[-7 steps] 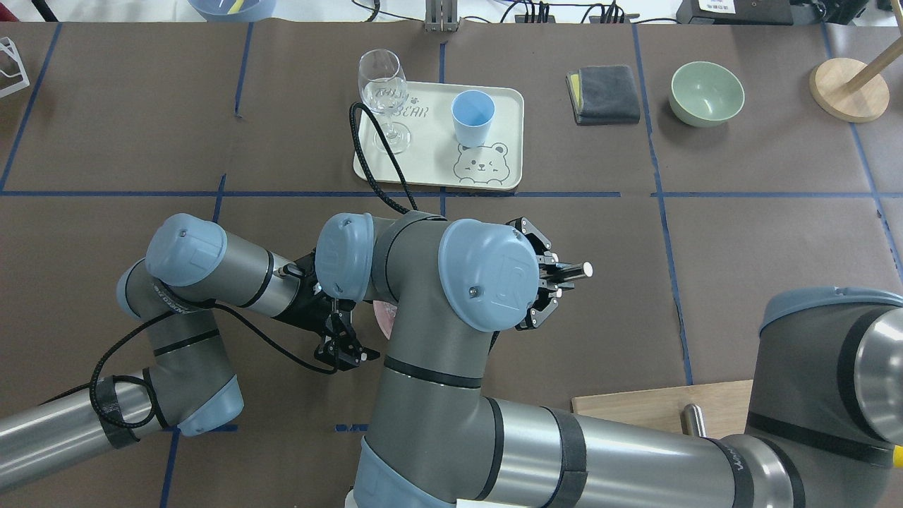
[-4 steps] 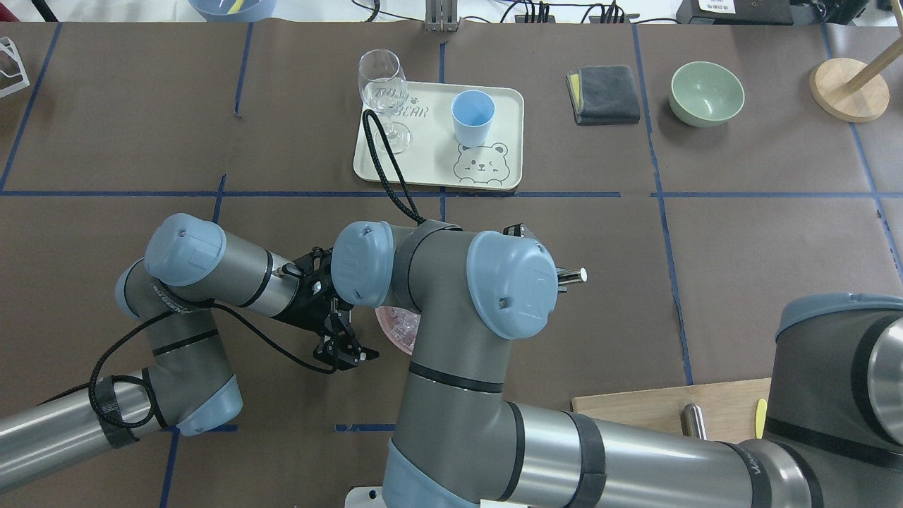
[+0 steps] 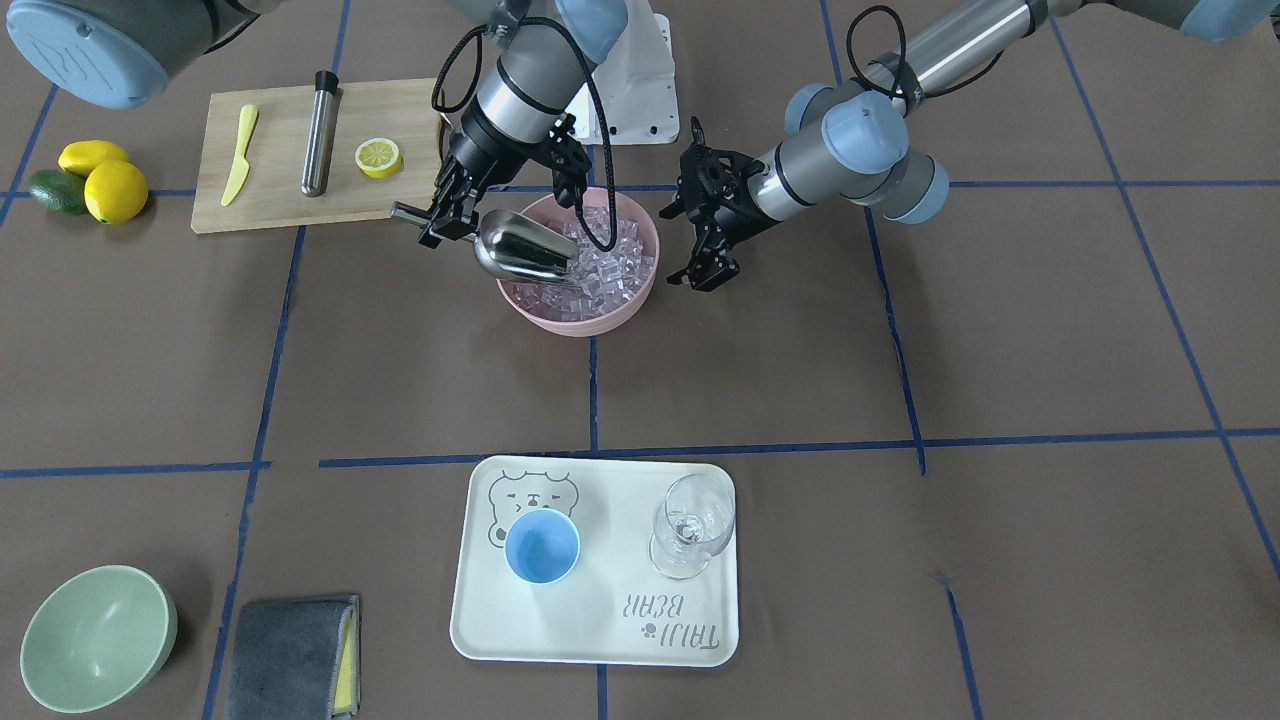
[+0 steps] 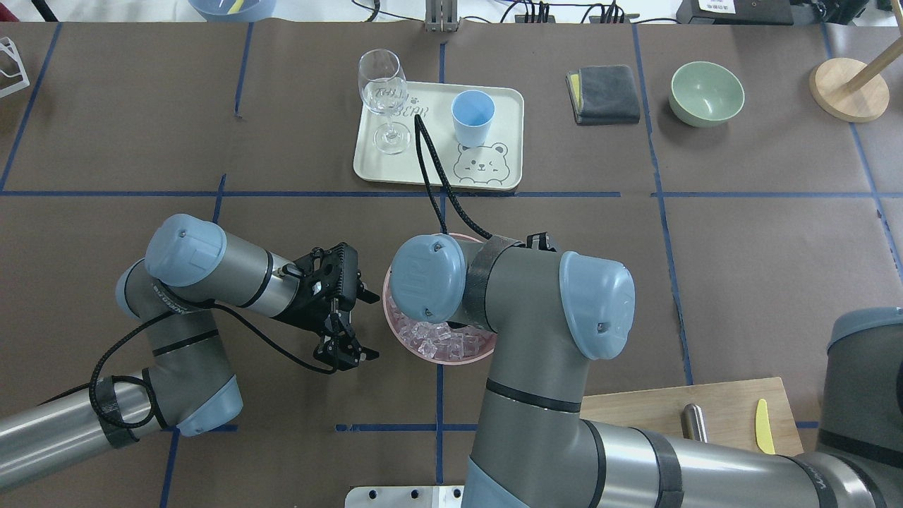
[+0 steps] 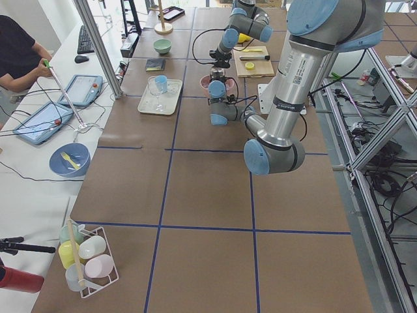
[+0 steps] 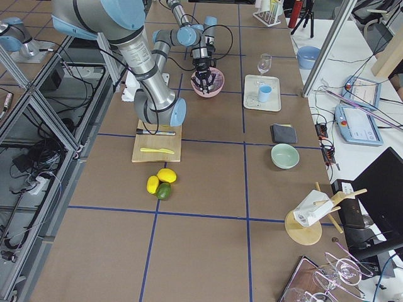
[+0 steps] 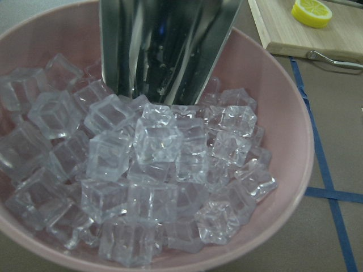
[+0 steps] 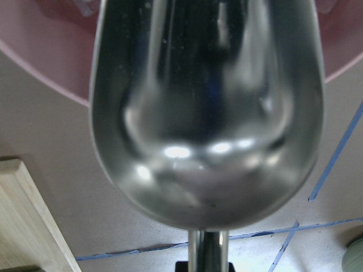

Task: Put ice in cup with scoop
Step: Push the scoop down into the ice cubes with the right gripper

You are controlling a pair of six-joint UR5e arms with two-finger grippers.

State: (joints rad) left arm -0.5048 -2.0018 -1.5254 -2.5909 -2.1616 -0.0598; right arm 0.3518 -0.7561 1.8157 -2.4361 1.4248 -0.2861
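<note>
My right gripper is shut on the short handle of the steel scoop. The scoop's trough tilts down over the near rim of the pink bowl, its mouth in the ice. In the left wrist view the scoop's tip rests on the ice cubes. The right wrist view is filled by the scoop's trough, with no ice seen in it. My left gripper is open and empty beside the bowl. The light-blue cup stands empty on the cream tray.
A clear wine glass stands on the tray next to the cup. A wooden board holds a yellow knife, a steel cylinder and a lemon slice. Lemons and an avocado, a green bowl and a grey cloth lie around.
My right arm has come down a little over the pink bowl, which shows more in the overhead view. The left arm has barely moved.
</note>
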